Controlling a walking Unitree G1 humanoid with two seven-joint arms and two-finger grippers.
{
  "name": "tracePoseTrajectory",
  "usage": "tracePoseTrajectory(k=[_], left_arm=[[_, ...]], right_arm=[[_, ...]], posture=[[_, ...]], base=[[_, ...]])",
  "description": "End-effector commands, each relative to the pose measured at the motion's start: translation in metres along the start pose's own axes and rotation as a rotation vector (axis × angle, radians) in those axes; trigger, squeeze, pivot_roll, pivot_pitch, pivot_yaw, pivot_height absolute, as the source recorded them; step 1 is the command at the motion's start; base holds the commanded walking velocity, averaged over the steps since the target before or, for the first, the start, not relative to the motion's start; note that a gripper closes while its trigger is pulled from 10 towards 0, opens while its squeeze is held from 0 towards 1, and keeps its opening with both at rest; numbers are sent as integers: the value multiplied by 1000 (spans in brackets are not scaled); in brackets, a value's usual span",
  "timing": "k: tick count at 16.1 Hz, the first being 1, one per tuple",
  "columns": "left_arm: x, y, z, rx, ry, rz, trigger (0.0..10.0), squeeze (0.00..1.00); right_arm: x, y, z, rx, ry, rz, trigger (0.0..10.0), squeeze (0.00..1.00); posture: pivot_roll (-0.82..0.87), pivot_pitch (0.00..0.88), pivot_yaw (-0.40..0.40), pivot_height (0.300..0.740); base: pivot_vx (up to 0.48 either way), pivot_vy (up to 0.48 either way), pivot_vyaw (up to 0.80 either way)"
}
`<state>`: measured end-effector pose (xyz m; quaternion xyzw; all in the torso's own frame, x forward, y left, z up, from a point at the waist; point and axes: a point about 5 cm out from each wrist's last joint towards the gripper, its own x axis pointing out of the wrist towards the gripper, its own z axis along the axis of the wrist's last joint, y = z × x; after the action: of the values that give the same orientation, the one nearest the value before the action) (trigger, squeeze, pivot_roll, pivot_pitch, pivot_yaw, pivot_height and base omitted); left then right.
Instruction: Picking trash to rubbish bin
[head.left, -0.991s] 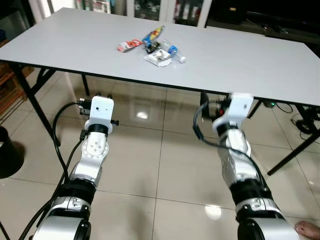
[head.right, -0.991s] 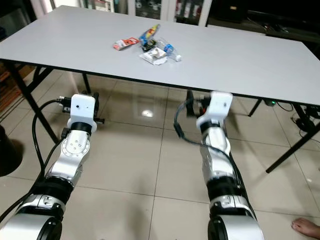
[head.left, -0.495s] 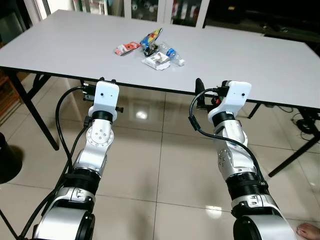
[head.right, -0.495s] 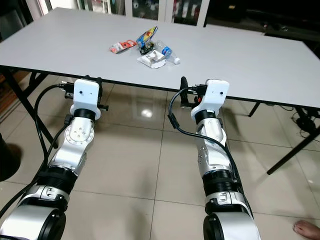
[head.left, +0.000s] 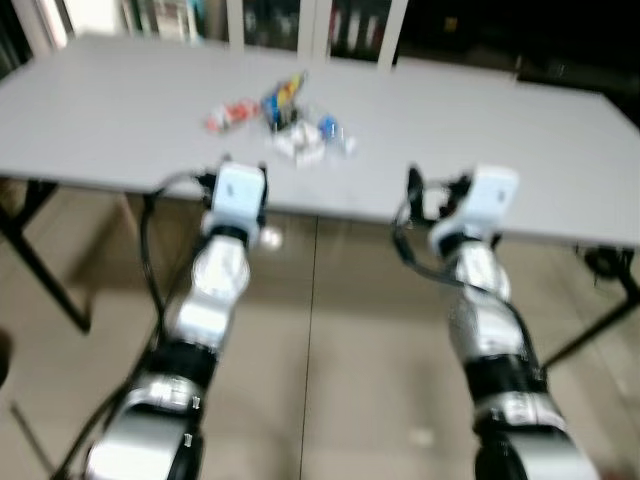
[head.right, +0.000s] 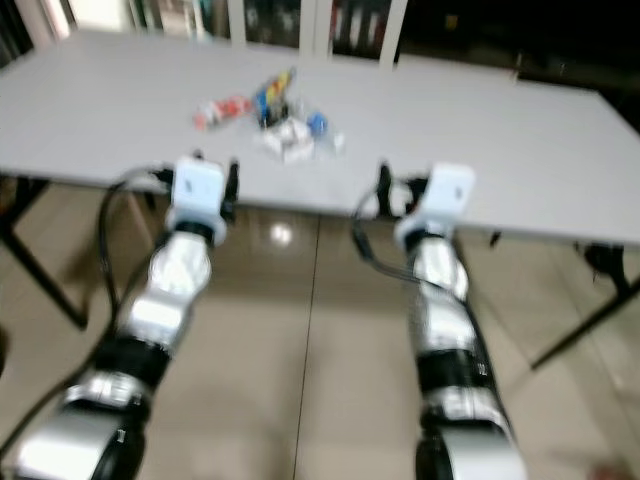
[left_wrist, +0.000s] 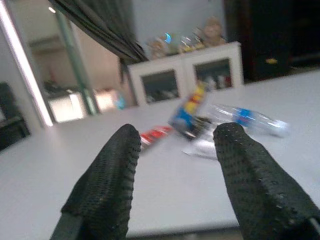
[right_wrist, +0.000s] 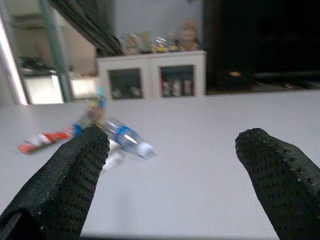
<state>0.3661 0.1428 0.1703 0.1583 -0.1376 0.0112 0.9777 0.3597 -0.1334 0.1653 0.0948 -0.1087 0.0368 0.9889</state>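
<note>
Both grippers, left gripper (left_wrist: 172, 165) and right gripper (right_wrist: 172, 165), hover spread wide at the bench (head.left: 120, 130) edge. Trash (head.left: 285, 125) lies beyond them, blurred.

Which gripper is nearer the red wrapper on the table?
Left. The left gripper is at the table edge just short of the red wrapper; the right gripper sits further right.

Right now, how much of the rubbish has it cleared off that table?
None yet. The small pile of wrappers and a clear plastic bottle lies untouched on the grey table. Both tools, left and right, are open, empty, raised toward it. Grabbing and binning all remain.
</note>
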Motion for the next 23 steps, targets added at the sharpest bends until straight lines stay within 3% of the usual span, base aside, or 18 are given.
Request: tracePoseTrajectory(k=[1, 23], left_arm=[[0, 8, -1, -2, 6, 15, 10000, 1000], [-2, 0, 1, -11, 13, -38, 10000, 1000]], right_arm=[[1, 11, 1, 6, 2, 35, 10000, 0], [-2, 16, -6, 19, 56, 61, 10000, 0]], posture=[[-67, 52, -94, 740], [-65, 56, -95, 740]], base=[[480, 0, 0], [478, 0, -36]])
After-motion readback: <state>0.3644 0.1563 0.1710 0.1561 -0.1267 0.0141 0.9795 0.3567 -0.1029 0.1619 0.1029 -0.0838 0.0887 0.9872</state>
